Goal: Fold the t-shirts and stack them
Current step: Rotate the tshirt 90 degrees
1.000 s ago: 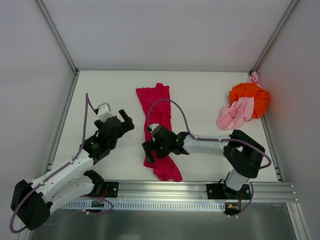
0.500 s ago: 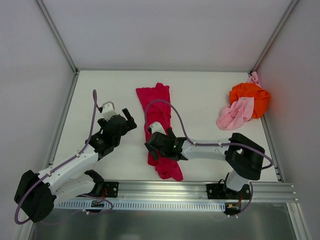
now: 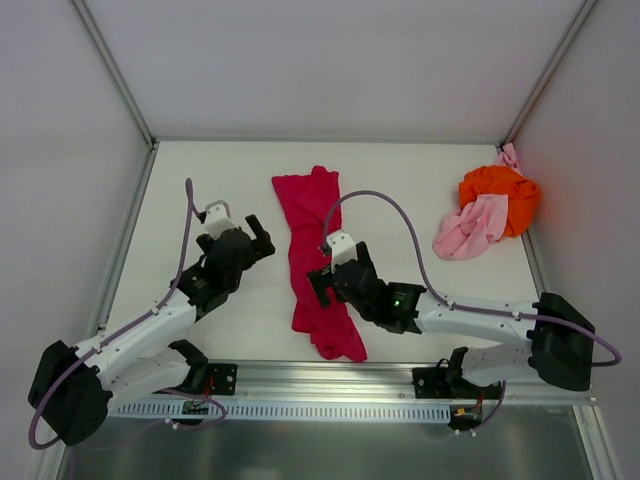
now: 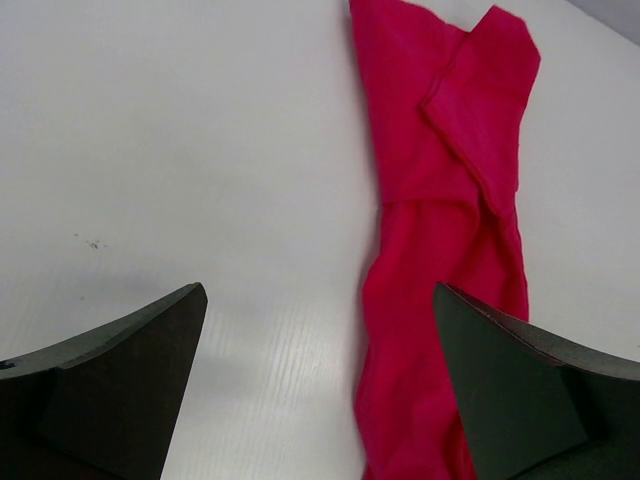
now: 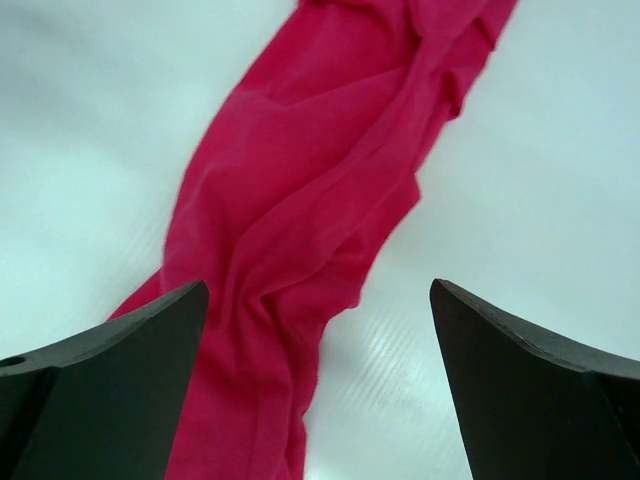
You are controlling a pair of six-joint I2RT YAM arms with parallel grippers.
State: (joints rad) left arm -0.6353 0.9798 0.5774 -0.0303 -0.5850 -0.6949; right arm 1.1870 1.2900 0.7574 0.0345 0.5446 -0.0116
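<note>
Working on the crimson t-shirt (image 3: 315,255), I had it lying as a long, narrow, rumpled strip down the middle of the tabletop (image 3: 400,180), its far end showing a folded-over sleeve and its near end bunched close to the front edge. The left wrist view showed the strip (image 4: 440,250) running up the right side of the picture. The right wrist view showed its creased middle (image 5: 290,230) directly below.

My right hand (image 3: 320,272) hovered over the right side of that strip with its jaws spread wide and nothing between them. I could not tell whether a fingertip brushed the cloth. My left hand (image 3: 258,236) hung over bare tabletop just to the left of the shirt, equally wide open and holding nothing.

Well apart, in the far right corner, the orange t-shirt (image 3: 500,190) sat in a heap, with the pale pink t-shirt (image 3: 470,228) crumpled against its near side, touching it.

I judged the task to be early. This first shirt was gathered, not squarely folded, and no stack existed. The next move seemed to call for both hands to close on the strip, one near each end, and double it over into a compact packet, pinching through all layers so the soft cloth would not slip.
</note>
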